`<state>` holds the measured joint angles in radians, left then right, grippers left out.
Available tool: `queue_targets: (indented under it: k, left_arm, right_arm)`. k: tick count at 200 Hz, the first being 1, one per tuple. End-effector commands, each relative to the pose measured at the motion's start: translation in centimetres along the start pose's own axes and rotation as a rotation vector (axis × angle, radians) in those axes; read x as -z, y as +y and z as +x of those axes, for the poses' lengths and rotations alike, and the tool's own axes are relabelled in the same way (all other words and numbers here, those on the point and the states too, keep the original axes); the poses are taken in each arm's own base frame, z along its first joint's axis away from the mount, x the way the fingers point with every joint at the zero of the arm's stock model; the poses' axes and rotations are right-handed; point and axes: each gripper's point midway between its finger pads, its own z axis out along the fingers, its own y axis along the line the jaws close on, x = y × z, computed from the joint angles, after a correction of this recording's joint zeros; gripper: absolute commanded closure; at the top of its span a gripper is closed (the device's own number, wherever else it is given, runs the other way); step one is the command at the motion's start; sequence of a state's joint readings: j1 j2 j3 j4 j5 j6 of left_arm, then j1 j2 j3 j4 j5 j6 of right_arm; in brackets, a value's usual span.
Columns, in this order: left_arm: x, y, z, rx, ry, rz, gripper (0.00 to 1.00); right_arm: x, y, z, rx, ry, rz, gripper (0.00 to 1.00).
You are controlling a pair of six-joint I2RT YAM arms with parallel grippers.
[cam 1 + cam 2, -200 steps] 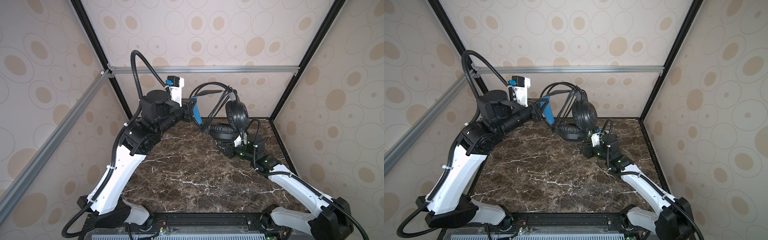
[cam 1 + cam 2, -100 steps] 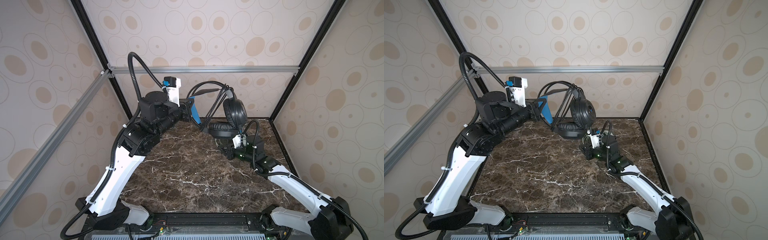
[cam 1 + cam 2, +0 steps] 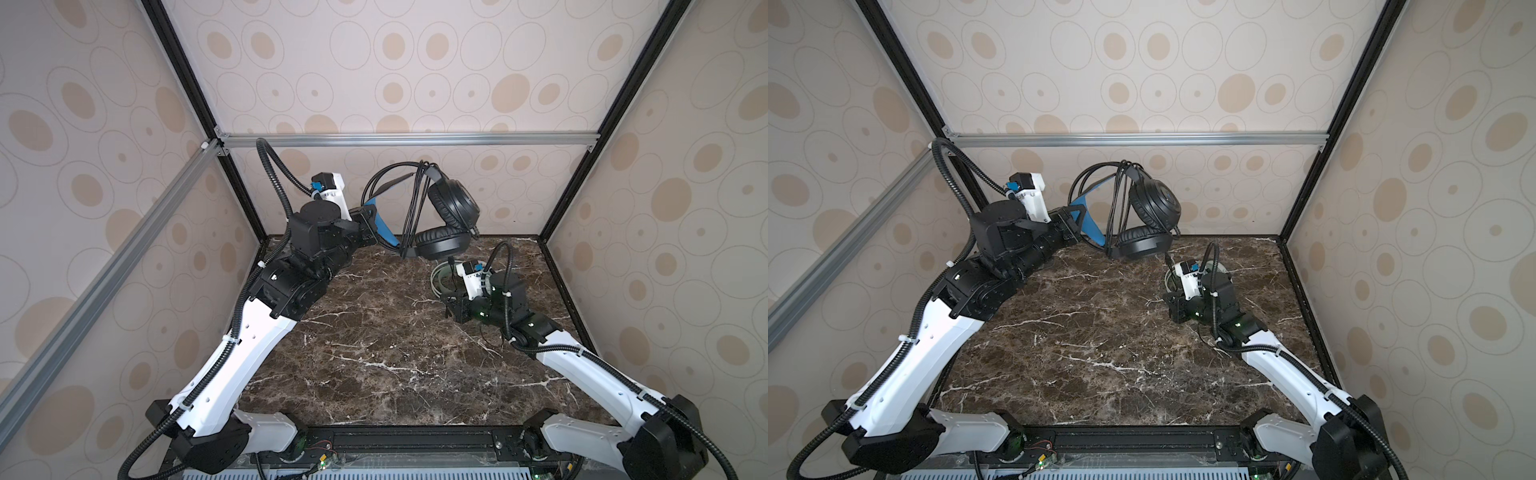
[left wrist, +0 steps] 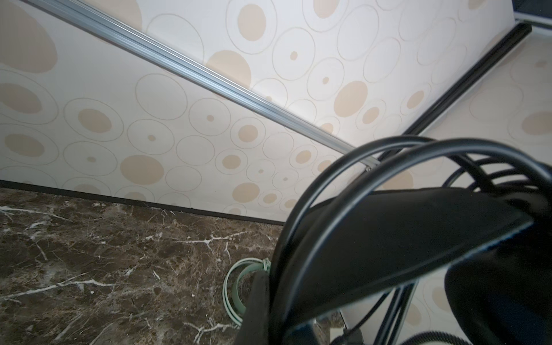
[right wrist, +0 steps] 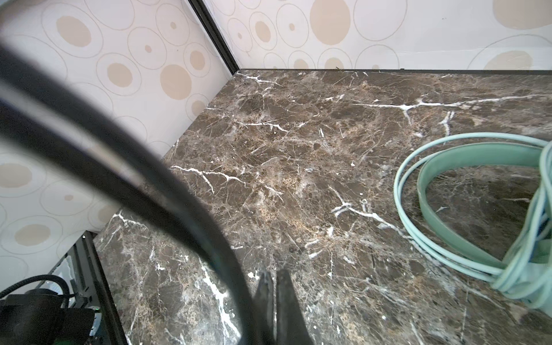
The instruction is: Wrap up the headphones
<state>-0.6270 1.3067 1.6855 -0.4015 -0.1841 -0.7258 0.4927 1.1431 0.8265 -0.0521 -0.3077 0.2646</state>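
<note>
The black headphones point(image 3: 453, 205) point(image 3: 1154, 203) hang in the air at the back, over the marble table point(image 3: 374, 353). My left gripper point(image 3: 374, 224) point(image 3: 1077, 226) is shut on their blue inner headband point(image 3: 384, 226). Their black cord point(image 3: 415, 208) is looped several times round the headband, and its plug end point(image 3: 451, 259) dangles below the lower ear cup. The mint-green headphones point(image 3: 440, 282) point(image 5: 448, 167) point(image 4: 233, 283) lie on the table at the back right with their pale cord bundled. My right gripper point(image 3: 449, 311) point(image 5: 274, 277) is shut low over the table beside them. A blurred black cord point(image 5: 149, 179) passes just beside its fingers.
Patterned walls and black frame posts point(image 3: 582, 166) close the cell on three sides, with an aluminium rail point(image 3: 395, 139) across the back. The left arm's forearm point(image 3: 257, 340) reaches over the left half of the table.
The left gripper has lifted the black headphones higher and a little to the left. The right gripper has shut and drawn away from the lower ear cup.
</note>
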Motion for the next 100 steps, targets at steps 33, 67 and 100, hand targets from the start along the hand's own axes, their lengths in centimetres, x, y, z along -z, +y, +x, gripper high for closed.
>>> queue_targets:
  k: [33, 67, 100]
  left_arm:
    - [1.5, 0.0, -5.8, 0.338, -0.3, 0.035, 1.0]
    - [0.2, 0.5, -5.5, 0.373, -0.323, 0.001, 1.0]
    - [-1.3, 0.7, -4.7, 0.393, -0.318, -0.007, 1.0]
  right_arm:
    - [0.5, 1.3, 0.4, 0.159, 0.042, 0.057, 1.0]
    - [0.1, 2.6, 0.5, 0.269, 0.076, 0.064, 1.0]
    - [-0.5, 4.4, 1.5, 0.358, 0.113, 0.048, 1.0]
